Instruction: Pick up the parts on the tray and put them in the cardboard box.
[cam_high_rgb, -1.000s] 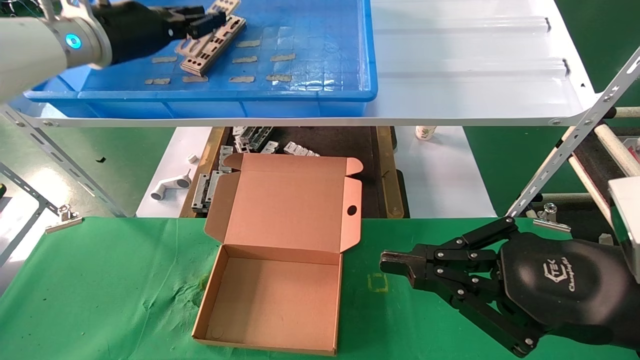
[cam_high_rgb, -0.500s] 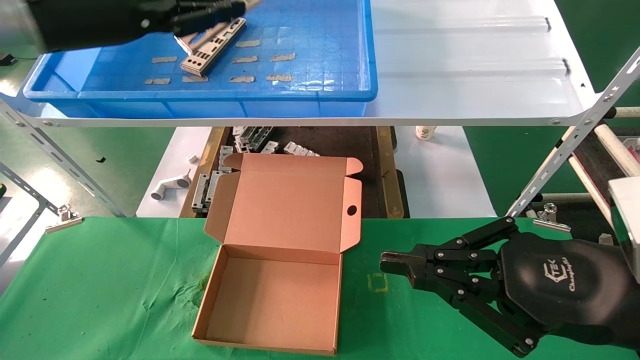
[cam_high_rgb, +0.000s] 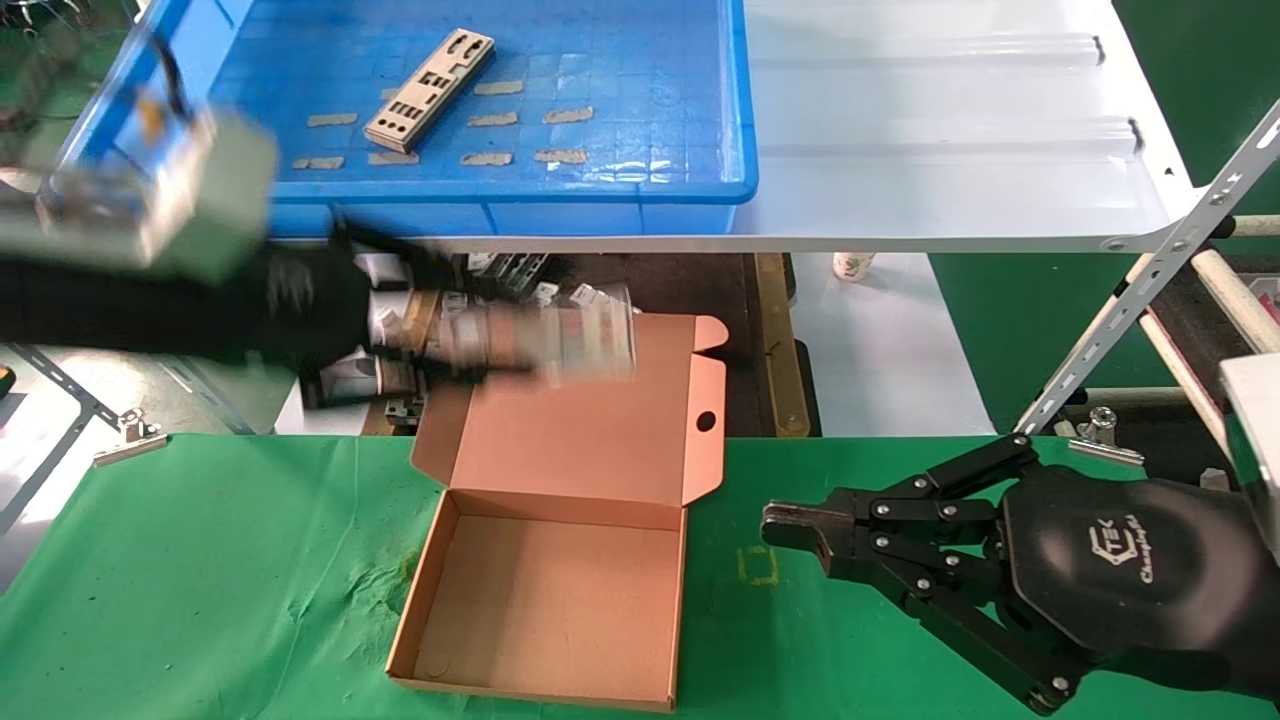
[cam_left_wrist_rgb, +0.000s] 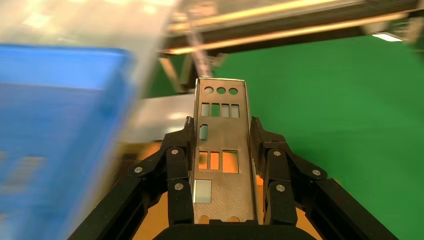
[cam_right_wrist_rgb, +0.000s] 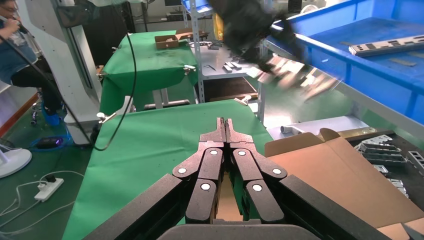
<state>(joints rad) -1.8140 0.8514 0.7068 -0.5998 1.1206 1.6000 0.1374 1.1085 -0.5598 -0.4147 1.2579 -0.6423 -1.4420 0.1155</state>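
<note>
**Plate held over the box lid**

Plate (cam_left_wrist_rgb: 222, 150) sits pinched between the fingers (cam_left_wrist_rgb: 177, 170) of the left gripper (cam_left_wrist_rgb: 222, 145), lying lengthwise along them with its far end, the one with three round holes, sticking out past the fingertips. Only the left wrist view shows this clearly: the rectangular cutouts, the fingers pressing on both long edges, and green cloth beyond. In the head view the same plate (cam_high_rgb: 545, 345) and left gripper (cam_high_rgb: 440, 335) are a motion smear, just in front of the shelf (cam_high_rgb: 950, 180) edge and above the far edge of the box (cam_high_rgb: 550, 590) lid; whether the plate touches the lid cannot be told.

The head view adds what the wrist camera misses: a second plate (cam_high_rgb: 430, 88) lying flat and diagonal on the tray (cam_high_rgb: 640, 190) floor, a little left of the tray's middle, among tape patches (cam_high_rgb: 560, 155). The tray stands at the left end of the shelf. The box lies open on the green table (cam_high_rgb: 200, 580), its base near the front edge, the lid raised at the back.

The right gripper (cam_high_rgb: 790, 528) hovers above the table to the right of the box, apart from it. The right wrist view shows its fingertips (cam_right_wrist_rgb: 220, 131) pressed together on nothing.
</note>
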